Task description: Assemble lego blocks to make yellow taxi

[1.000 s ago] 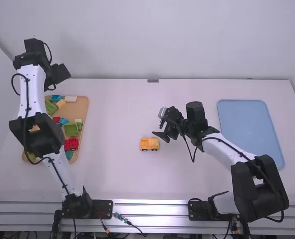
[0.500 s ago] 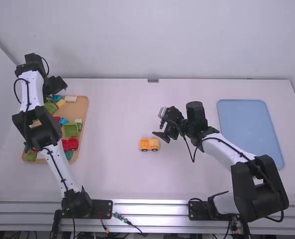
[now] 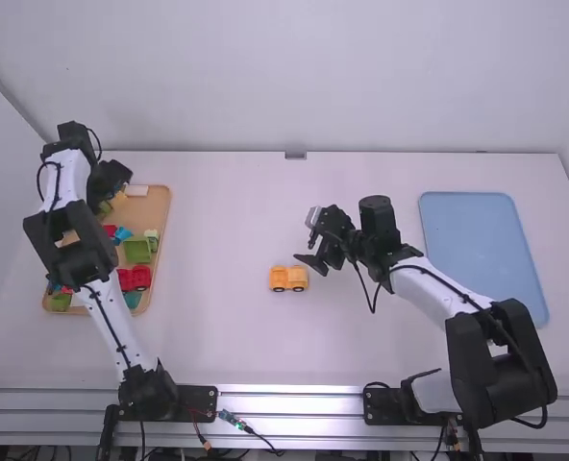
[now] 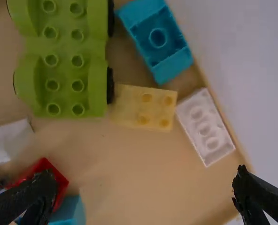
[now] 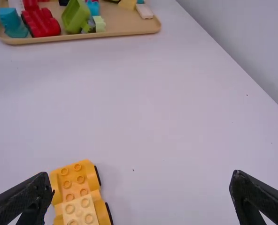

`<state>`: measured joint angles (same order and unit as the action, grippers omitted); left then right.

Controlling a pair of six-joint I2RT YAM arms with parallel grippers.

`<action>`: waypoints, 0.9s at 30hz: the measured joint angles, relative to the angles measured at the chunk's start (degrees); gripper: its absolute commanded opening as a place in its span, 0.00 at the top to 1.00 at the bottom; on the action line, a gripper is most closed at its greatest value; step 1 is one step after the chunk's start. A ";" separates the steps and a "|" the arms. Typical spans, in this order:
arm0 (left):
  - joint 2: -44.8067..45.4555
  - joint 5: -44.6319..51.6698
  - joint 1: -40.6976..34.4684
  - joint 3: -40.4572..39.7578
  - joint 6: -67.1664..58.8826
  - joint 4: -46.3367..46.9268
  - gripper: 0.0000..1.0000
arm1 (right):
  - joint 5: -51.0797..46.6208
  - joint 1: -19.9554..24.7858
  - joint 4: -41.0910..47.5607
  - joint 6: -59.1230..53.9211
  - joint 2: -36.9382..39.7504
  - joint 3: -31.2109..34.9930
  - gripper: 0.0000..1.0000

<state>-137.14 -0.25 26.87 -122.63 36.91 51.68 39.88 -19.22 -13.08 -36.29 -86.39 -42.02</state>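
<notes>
The left gripper (image 3: 111, 179) was wide open over the flat tan tray (image 3: 160, 206), with nothing in it. In the tray, a small pale yellow plastic block (image 4: 144, 108) with bumps lay between a green plastic car bottom (image 4: 64, 61) and a white plastic block (image 4: 205, 127). The right gripper (image 3: 309, 238) was wide open and empty too. Near it, the yellow-orange plastic car (image 3: 287, 279) sat on the white table (image 3: 217, 336), with a lighter yellow block (image 5: 79, 212) on one end.
</notes>
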 measured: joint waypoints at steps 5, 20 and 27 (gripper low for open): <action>0.00 -1.25 0.00 3.63 13.62 -1.90 0.01 | 0.02 0.00 0.00 0.00 0.00 0.00 0.00; 0.00 -3.04 0.00 4.57 38.97 -3.80 0.01 | 0.00 0.00 -0.07 -0.20 0.00 0.00 0.00; 0.00 -3.04 0.02 4.57 44.70 -4.17 0.01 | -0.02 0.00 -1.55 -6.80 0.00 0.00 0.01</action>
<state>-137.14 -3.29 26.89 -118.06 81.60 47.51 39.86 -19.22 -14.63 -43.09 -86.39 -42.02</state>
